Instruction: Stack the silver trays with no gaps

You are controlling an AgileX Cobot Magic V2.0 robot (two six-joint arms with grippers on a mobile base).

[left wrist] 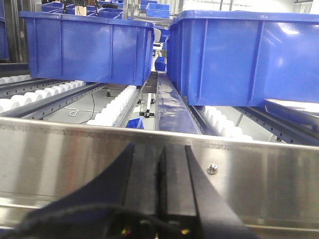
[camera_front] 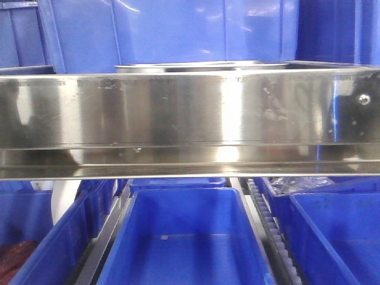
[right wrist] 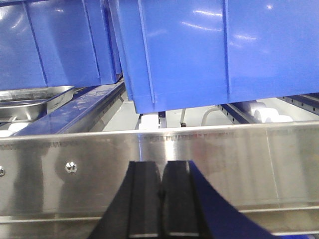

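Your silver trays (right wrist: 30, 101) lie past the steel rail (right wrist: 249, 159), ahead and well to the left of your right gripper (right wrist: 161, 174), low beside the sloping track. In the front view only their flat rim peeks over the rail's top edge, and you cannot tell from there how many are nested. Ahead and far to the right of your left gripper (left wrist: 159, 164), a sliver of shiny rim shows, too cropped to read.

Both grippers are closed: on each, the black fingers meet along a thin seam with nothing between them, and the tips sit just short of the rail.

Straight ahead of your right gripper a large blue bin (right wrist: 219, 50) stands beyond the rail. Ahead of your left gripper, two more blue bins rest on white rollers (left wrist: 117, 107), one on either side.
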